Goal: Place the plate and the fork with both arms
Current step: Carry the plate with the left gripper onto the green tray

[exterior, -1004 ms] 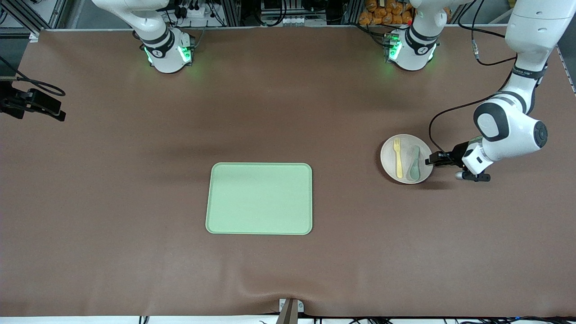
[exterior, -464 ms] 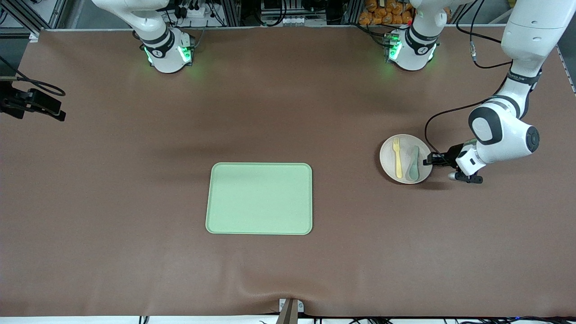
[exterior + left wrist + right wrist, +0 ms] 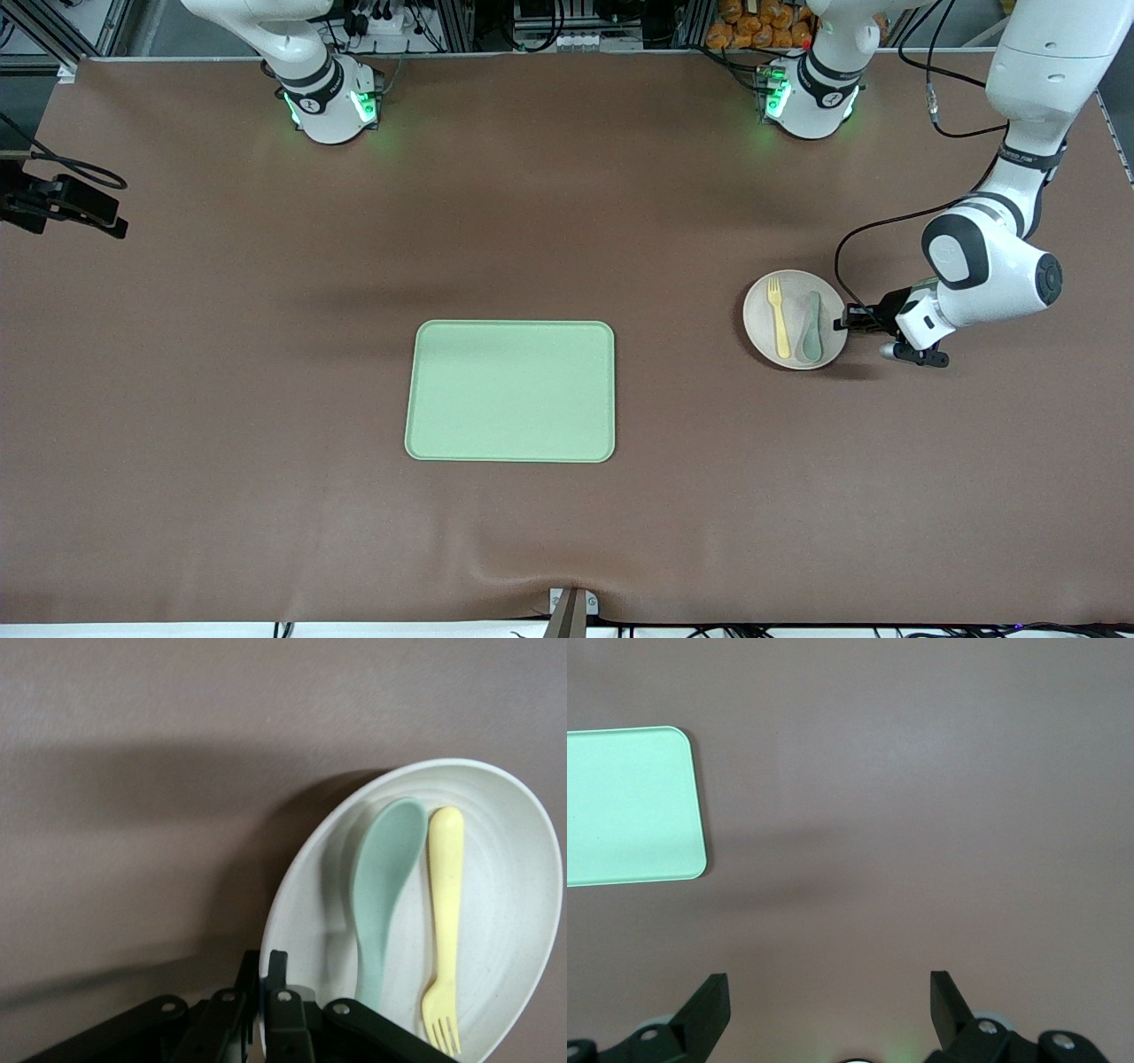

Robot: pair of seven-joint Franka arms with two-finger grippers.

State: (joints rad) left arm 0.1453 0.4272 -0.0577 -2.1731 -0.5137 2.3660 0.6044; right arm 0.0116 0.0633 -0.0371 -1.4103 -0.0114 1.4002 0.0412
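The brown table point(image 3: 221, 399) carries the light-green tray point(image 3: 510, 391) near its middle, bare, with nothing on it yet. Well apart from the tray, toward the left arm's end of the table and a little farther from the front camera, is the plate point(image 3: 795, 319), and it looks tipped: the left wrist view shows a dark shadow under its raised edge. The left arm reaches down from its base to that edge, and the left gripper point(image 3: 850, 320) has its jaws closed on the plate's rim, as the wrist view shows at the black fingers point(image 3: 279, 1010). On the plate lie the grey-green spoon point(image 3: 811, 327) and the fork point(image 3: 780, 317), side by side, touching or nearly so, the fork on the side toward the tray. The right gripper point(image 3: 829, 1001) waits high over bare table well away from the tray, its jaws wide apart and holding nothing. So the task is at an early stage — the plate is gripped, judging by these views, but not yet carried to the tray; the fork has not been picked up, and both placements are left to do.
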